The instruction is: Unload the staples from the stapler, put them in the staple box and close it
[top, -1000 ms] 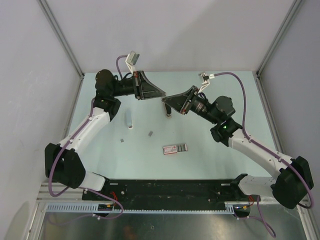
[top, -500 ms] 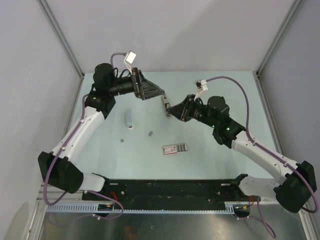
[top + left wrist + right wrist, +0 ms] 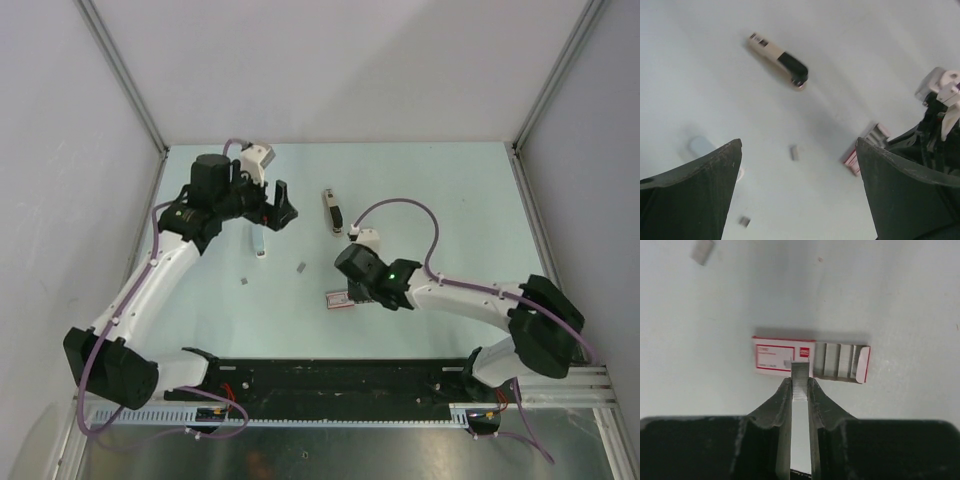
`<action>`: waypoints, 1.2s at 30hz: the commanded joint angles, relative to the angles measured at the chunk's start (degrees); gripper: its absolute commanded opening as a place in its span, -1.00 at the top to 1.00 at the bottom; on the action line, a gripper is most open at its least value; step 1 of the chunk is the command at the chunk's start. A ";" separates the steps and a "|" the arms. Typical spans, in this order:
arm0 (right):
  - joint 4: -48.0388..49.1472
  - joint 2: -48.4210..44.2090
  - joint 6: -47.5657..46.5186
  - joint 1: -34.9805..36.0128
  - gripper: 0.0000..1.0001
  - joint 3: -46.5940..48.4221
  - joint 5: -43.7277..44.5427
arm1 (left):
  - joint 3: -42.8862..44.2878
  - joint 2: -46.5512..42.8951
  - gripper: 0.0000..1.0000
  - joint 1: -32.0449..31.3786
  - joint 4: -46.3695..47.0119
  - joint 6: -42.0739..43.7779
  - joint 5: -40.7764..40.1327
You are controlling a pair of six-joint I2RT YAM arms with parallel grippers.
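Note:
The stapler (image 3: 331,211) (image 3: 780,60), tan with a black end, lies flat on the table at the back centre, and no gripper touches it. My left gripper (image 3: 282,208) (image 3: 799,145) hovers to its left, open wide and empty. My right gripper (image 3: 352,290) (image 3: 800,382) is shut on a short grey strip of staples (image 3: 800,376), held just above the pink-and-white box (image 3: 350,298) (image 3: 782,357). Two loose strips of staples (image 3: 301,267) (image 3: 245,283) lie on the table; the left wrist view shows them too (image 3: 795,152) (image 3: 744,221).
The box's open end shows several rows of staples (image 3: 837,360). A small pale blue object (image 3: 259,240) (image 3: 702,146) lies below my left gripper. Another loose strip (image 3: 702,251) lies beyond the box in the right wrist view. Grey walls enclose the table on three sides.
My left gripper has opened wide and pulled back to the left. My right arm has swung from beside the stapler down to the box. The stapler has not moved.

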 commanded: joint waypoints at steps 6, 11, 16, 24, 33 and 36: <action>-3.94 4.50 7.15 3.00 0.82 1.69 12.13 | -3.31 -5.72 -0.99 -0.98 -3.46 10.32 -5.82; -4.74 6.21 6.82 3.31 0.80 1.88 12.27 | -3.92 -5.60 -0.99 -2.08 -3.48 9.68 -5.91; -3.94 7.33 4.99 3.34 0.78 2.12 11.29 | -3.94 -5.45 -0.99 -3.28 -3.49 9.18 -5.65; -2.97 9.22 3.59 3.26 0.76 2.45 9.11 | -3.74 -5.36 -0.99 -4.40 -3.47 9.39 -6.45; -3.24 12.16 1.73 2.74 0.74 3.98 6.25 | -3.28 -5.50 -0.99 -4.87 -3.48 9.48 -6.80; -3.46 12.42 1.63 2.52 0.74 4.20 6.08 | -3.14 -5.60 -0.99 -4.94 -3.47 9.50 -6.79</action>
